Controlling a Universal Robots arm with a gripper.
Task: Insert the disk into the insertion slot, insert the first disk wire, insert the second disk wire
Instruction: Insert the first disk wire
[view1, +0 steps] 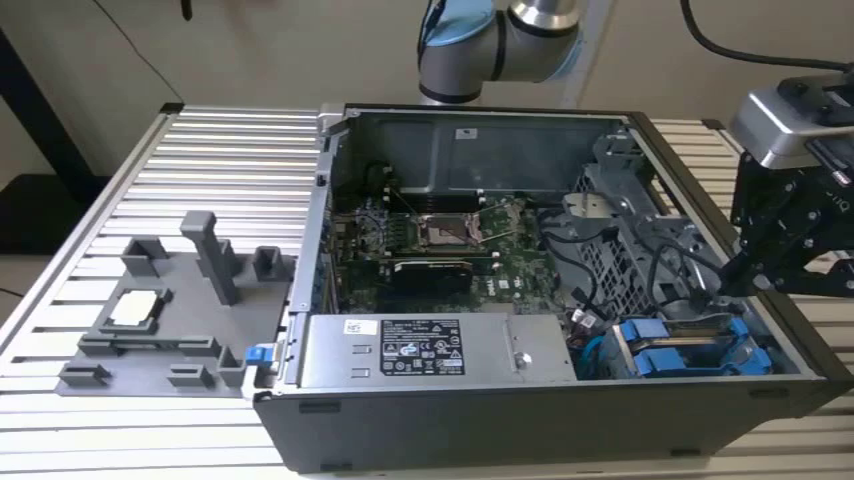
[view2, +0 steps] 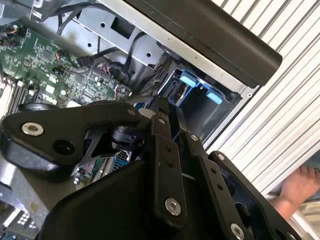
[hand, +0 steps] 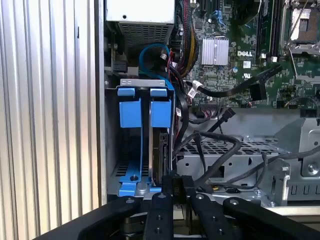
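Disk (hand: 161, 115), flat, rectangular, framed in blue plastic

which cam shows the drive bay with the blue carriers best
The first wrist view: it looks straight into the drive bay, with both blue carriers in plain sight. The exterior view shows the bay from above in the case's corner at the exterior view's right. The second wrist view catches part of the bay beyond the gripper.
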